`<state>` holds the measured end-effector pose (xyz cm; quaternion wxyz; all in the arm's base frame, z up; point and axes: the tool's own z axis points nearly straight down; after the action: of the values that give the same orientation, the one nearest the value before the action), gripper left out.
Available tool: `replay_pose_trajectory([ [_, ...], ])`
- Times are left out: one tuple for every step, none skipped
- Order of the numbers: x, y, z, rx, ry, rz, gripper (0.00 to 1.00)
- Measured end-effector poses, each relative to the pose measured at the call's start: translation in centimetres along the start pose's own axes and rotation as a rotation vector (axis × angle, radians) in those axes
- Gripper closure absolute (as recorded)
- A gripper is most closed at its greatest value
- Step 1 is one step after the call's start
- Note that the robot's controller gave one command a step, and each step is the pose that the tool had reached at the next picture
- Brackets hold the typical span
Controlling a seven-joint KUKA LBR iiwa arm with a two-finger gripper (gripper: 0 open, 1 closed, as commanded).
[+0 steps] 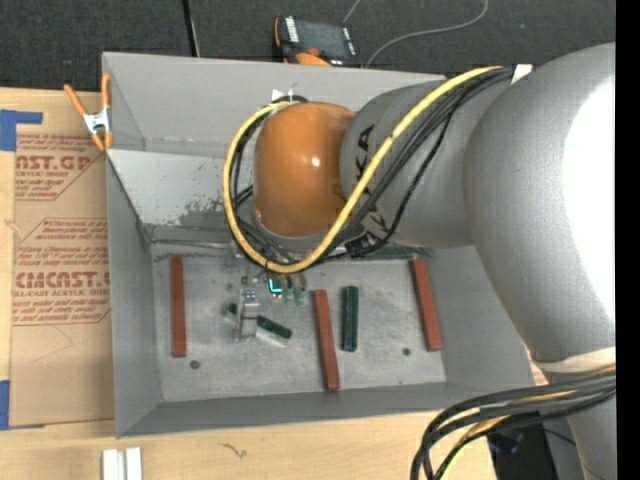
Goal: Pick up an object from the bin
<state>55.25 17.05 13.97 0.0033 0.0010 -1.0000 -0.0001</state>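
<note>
The orange wrist cover is hanging over the gripper, which is sitting at the left end of a short dark green bar lying aslant down-right; whether the gripper is open or closed cannot be told.

- Small dark green oblong block, short and plastic-looking, in one piece.
- It lies flat and slanted, its left end just beside the tip of the gripper, its right end lower in the view; whether they touch is unclear.
</note>
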Motion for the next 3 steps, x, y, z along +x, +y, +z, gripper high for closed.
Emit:
replay_pose_trajectory([
  [-1.67, -7.71, 7.36, 0.003, -0.001, 0.006, 0.0],
  [-1.81, -7.14, 6.76, -0.002, -0.006, -0.001, 1.0],
  [-1.86, -7.19, 6.87, -0.002, -0.011, 0.0, 0.0],
])
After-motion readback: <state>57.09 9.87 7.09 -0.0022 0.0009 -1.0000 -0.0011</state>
